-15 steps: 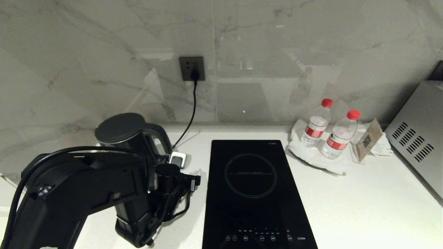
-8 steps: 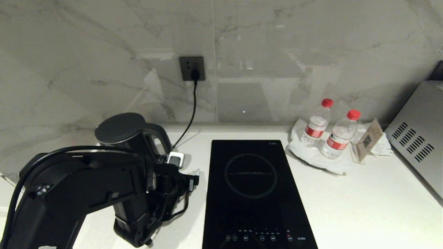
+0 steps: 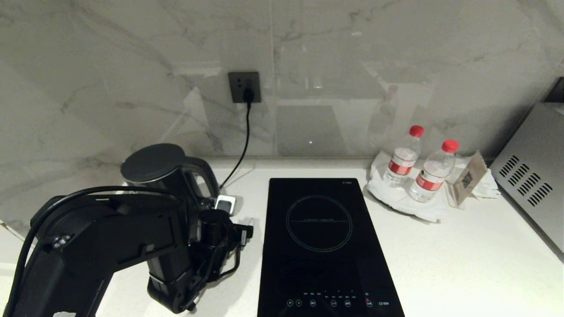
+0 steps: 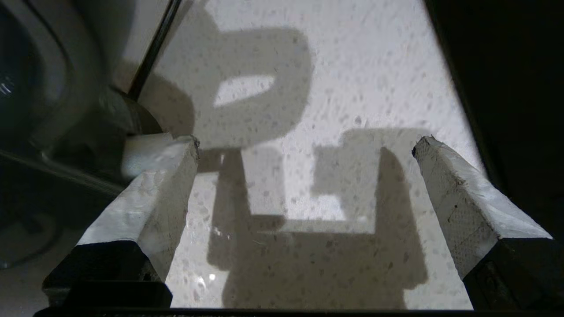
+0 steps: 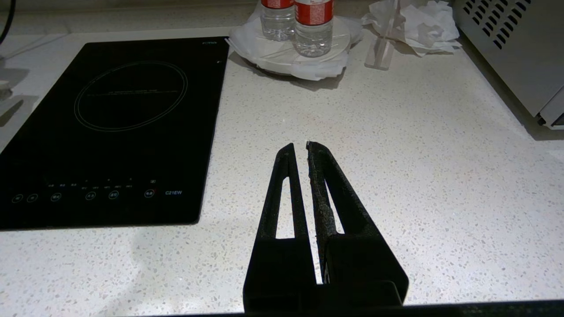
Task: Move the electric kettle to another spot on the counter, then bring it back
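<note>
The electric kettle [image 3: 154, 165], glossy black with a flat lid and a loop handle [image 3: 206, 174], stands at the back left of the white speckled counter [image 3: 440, 255]. My left arm reaches across in front of it. The left gripper [image 3: 238, 214] sits just right of the handle and is open. In the left wrist view its white pads [image 4: 154, 193] stand wide apart over bare counter [image 4: 352, 88]. There the gripper [image 4: 305, 144] holds nothing, and the kettle [image 4: 26, 88] is a dark shape beside one pad. The right gripper [image 5: 298, 147] hangs shut above the counter [image 5: 396, 154], right of the hob.
A black glass hob [image 3: 324, 246] lies mid-counter. A black cord [image 3: 242, 141] runs from the wall socket [image 3: 243, 87] down behind the kettle. Two red-capped water bottles [image 3: 403, 160] stand on white paper at the back right. A grey vented appliance [image 3: 533, 171] fills the right edge.
</note>
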`<state>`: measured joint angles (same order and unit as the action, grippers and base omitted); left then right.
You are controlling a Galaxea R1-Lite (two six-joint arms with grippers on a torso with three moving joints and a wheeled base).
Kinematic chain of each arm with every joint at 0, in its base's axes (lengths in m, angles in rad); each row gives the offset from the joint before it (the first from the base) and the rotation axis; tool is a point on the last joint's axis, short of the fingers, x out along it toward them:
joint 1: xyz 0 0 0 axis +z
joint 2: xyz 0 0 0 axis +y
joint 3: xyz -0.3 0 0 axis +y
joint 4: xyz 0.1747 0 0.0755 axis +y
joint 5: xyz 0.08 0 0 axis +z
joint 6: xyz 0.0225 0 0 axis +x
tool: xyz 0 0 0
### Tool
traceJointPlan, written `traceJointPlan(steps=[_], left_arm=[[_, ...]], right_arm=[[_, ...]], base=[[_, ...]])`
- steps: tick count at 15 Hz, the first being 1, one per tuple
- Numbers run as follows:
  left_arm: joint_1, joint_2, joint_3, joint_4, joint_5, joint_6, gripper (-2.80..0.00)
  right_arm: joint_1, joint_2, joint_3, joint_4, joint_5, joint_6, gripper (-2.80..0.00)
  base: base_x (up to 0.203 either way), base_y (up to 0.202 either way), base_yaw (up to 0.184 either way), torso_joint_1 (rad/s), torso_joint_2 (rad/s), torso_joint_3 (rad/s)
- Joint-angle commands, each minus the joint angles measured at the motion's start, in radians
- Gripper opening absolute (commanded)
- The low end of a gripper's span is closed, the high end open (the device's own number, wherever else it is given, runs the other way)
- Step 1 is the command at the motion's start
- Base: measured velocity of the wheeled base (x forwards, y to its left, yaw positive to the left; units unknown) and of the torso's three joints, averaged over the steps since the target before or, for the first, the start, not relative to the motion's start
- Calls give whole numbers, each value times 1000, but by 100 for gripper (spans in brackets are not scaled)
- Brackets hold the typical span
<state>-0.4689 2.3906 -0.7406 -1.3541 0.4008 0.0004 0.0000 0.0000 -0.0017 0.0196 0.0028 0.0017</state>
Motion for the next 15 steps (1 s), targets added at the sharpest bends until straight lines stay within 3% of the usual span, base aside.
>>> traceJointPlan(steps=[1,7,10,15], left_arm=[[3,2,-5,-8,3,0,0],[-11,-12,12,-22,15,-4,0],[-45,-44,62,-83,14,-5,0],[-23,-22,33,-78,31,-1,0]], right_arm=[[0,0,0,0,0,0,-280],[0,0,0,0,0,0,-280],[0,0,0,0,0,0,-280],[0,0,0,0,0,0,-280]], base=[[0,0,0,0,0,0],[0,0,0,0,0,0],[0,0,0,0,0,0],[0,0,0,0,0,0]])
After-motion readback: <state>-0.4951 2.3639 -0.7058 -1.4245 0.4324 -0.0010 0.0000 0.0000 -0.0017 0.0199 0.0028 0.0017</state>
